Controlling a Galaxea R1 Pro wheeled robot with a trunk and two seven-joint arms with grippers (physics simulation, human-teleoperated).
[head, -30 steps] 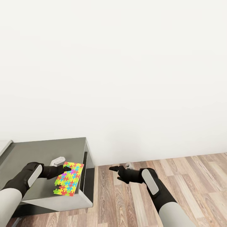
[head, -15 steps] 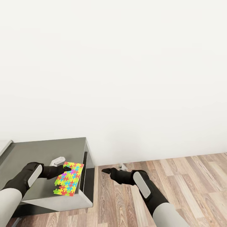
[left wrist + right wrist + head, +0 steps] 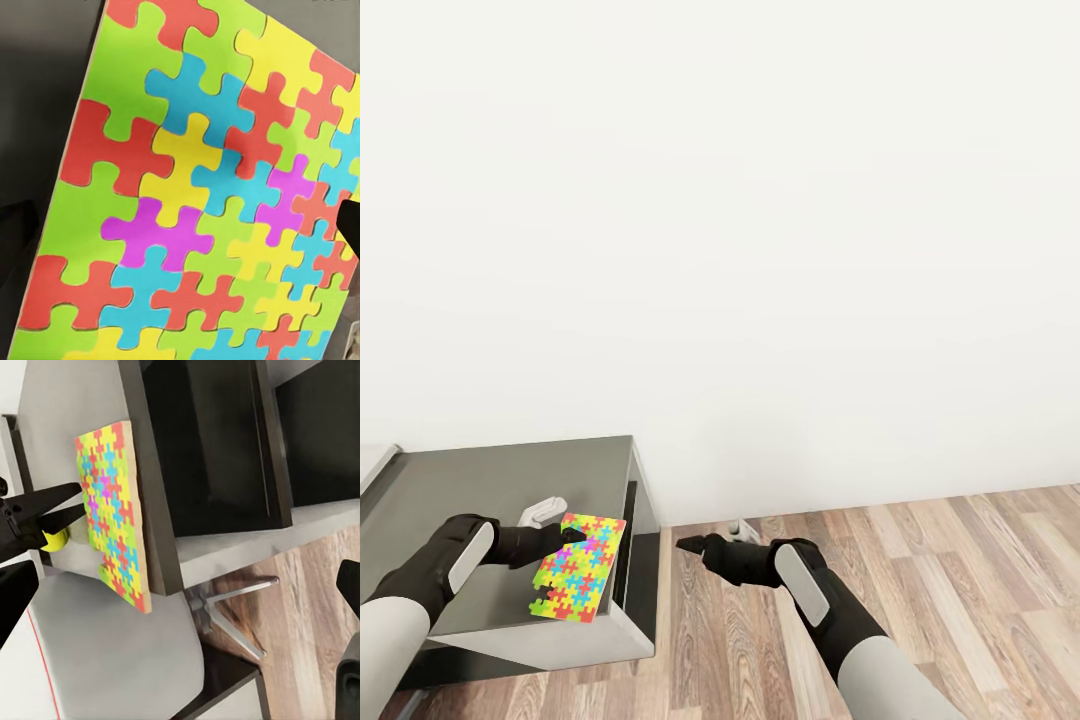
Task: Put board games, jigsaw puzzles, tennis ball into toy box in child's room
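Both robot arms share one design: a pale grey-white, smooth cylindrical upper segment, then a matte black forearm and wrist. Each black forearm carries a rounded, light grey oblong panel along its side. The left gripper (image 3: pixel 560 538) is black with slim, tapering fingers that end in pointed tips. The right gripper (image 3: pixel 690 545) is black as well, narrowing to a dark pointed tip. No cables, screws or printed markings can be made out.

The head camera looks down from above over the desk's (image 3: pixel 510 470) dark end, facing the white wall (image 3: pixel 760 220). The left wrist camera sits very close over the jigsaw puzzle (image 3: pixel 202 195). The right wrist camera views that same puzzle (image 3: pixel 112 510) and desk (image 3: pixel 150 472) from off the desk's end, farther back.
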